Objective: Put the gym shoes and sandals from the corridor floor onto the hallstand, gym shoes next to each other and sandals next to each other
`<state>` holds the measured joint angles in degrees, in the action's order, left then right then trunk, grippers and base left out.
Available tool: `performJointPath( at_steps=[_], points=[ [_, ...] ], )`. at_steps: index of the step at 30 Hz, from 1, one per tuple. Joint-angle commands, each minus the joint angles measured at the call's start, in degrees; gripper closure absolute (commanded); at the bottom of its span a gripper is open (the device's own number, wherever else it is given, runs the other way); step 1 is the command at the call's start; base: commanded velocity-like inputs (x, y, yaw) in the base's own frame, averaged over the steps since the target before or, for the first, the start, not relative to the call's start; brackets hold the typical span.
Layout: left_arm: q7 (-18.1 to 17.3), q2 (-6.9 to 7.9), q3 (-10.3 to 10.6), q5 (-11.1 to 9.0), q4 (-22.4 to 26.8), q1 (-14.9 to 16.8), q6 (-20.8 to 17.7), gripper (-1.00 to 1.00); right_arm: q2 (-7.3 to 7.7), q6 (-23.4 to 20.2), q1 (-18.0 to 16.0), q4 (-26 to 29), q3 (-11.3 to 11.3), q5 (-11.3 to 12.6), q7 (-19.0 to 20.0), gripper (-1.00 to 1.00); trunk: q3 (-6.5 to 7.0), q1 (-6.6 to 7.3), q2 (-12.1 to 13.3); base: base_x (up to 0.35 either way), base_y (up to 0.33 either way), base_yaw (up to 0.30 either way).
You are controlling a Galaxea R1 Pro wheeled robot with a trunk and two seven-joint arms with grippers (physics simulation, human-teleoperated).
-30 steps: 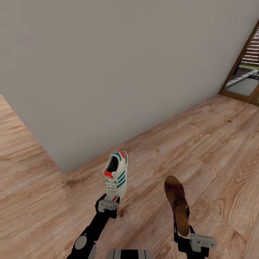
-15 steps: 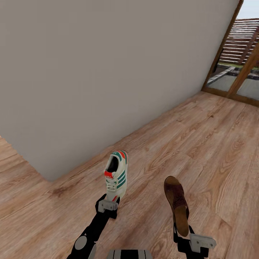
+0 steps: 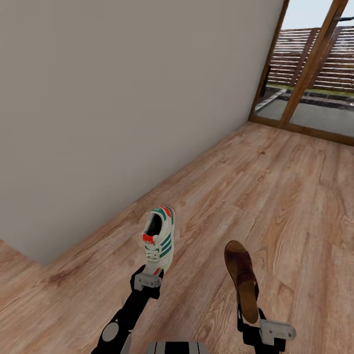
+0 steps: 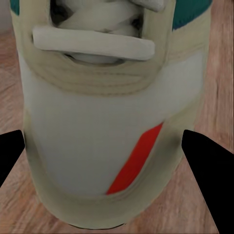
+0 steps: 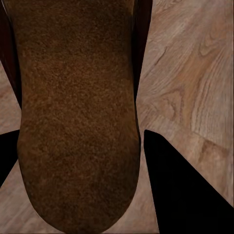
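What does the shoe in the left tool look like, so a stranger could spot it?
Below the grey wall, over the wood floor, the left tool holds a sneaker. Unlike the brown sandal beside it, it is white, laced, green-striped, with red patches.

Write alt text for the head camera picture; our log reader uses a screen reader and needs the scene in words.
A robot carries a white sneaker in its left gripper and a brown sandal in its right gripper, both held above a wood plank floor. A plain grey wall stands at left, and a wood-framed glass door is at the far right.
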<state>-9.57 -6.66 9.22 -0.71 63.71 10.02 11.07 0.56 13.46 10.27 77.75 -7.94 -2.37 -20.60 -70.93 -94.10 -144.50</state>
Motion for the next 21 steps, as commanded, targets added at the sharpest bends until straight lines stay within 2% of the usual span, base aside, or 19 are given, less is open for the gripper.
performJointPath(
  at_steps=[1, 21],
  points=[
    [0.0, 0.01, 0.0, 0.0, 0.0, 0.0, 0.0, 1.00, 0.01, 0.1, 0.0, 0.0, 0.0, 0.1, 0.0, 1.00, 0.03, 0.00, 0.0, 0.000, 0.000, -0.285],
    [1.1, 0.24, -0.2, -0.2, 0.0, -0.3, 0.0, 1.00, 0.00, 0.1, -0.1, 0.0, 0.4, 0.2, 0.0, 1.00, 0.61, 0.00, 0.0, 0.000, 0.000, -0.285]
  ],
)
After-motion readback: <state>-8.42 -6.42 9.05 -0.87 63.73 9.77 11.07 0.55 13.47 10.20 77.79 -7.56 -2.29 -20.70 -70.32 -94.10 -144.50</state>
